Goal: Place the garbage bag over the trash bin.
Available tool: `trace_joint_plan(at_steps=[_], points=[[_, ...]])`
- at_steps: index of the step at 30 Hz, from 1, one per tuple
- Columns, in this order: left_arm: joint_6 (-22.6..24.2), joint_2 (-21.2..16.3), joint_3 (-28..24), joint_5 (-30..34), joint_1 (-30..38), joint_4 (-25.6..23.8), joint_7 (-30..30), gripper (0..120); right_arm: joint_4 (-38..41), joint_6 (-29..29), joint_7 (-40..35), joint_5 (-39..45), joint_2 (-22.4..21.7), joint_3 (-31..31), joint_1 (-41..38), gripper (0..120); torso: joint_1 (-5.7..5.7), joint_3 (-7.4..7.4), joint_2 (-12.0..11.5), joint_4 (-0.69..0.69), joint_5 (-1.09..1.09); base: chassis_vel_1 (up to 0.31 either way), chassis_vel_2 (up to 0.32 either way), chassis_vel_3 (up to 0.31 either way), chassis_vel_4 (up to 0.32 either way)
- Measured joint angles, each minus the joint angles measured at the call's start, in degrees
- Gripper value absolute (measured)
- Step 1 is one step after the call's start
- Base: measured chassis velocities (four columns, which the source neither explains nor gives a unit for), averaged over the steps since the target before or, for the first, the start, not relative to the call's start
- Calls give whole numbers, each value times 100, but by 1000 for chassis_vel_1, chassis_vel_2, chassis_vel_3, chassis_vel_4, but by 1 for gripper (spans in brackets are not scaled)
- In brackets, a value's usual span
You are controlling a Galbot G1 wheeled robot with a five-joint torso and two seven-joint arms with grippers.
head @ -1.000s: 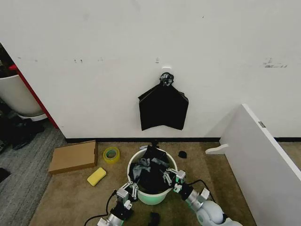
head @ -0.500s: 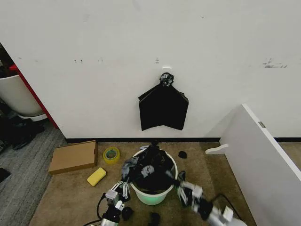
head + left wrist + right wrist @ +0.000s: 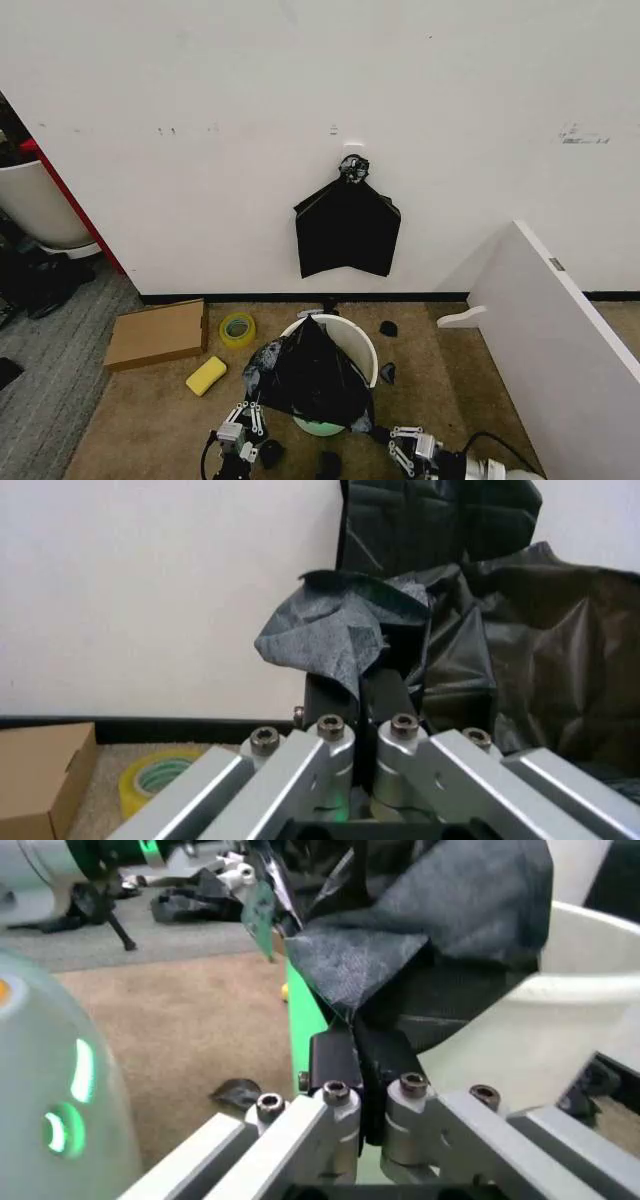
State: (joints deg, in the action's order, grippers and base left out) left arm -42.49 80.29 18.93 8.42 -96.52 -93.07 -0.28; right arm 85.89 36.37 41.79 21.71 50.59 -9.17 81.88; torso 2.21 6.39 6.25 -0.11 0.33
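Tools, two, left [image 3: 243, 424] and right [image 3: 400, 449], each clamp one garbage bag [image 3: 310, 375] draped over one trash bin [image 3: 358, 350].

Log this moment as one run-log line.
stage: pulling bag over bin | left gripper: shut on bag | right gripper: shut on bag | bin: front covered, back rim bare

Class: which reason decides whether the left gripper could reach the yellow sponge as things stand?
Probably not: the left gripper is shut on the garbage bag, though bare carpet leads to the yellow sponge.
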Motion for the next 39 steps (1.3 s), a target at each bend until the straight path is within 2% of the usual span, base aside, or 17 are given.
trace_joint_plan(at_steps=[8,15,18,27,33,39], points=[[14,40,-1,-11,71,4,26,0,-204,65,149,290,78,6,-157,0,0,1,-4,0,-14,0,0,0,0],[-52,-65,35,-30,-45,0,385,0,273,33,636,909,-106,73,-98,0,0,0,-4,-6,-20,0,0,0,0],[-81,-99,50,-72,-153,-79,396,0,468,10,778,1229,-172,158,-37,0,0,1,-5,-1,-20,0,0,0,0],[-392,47,53,-536,-437,-120,-199,0,478,57,630,2039,-404,343,-12,0,0,0,-3,-2,-9,0,0,0,0],[-462,137,-18,-724,-484,-122,-380,0,160,289,371,1968,-463,345,-108,0,0,1,-2,2,-6,0,0,0,0],[-462,147,-45,-940,-485,-123,-430,0,-287,431,333,1694,-317,346,-211,0,0,2,-4,1,-7,0,0,0,0]])
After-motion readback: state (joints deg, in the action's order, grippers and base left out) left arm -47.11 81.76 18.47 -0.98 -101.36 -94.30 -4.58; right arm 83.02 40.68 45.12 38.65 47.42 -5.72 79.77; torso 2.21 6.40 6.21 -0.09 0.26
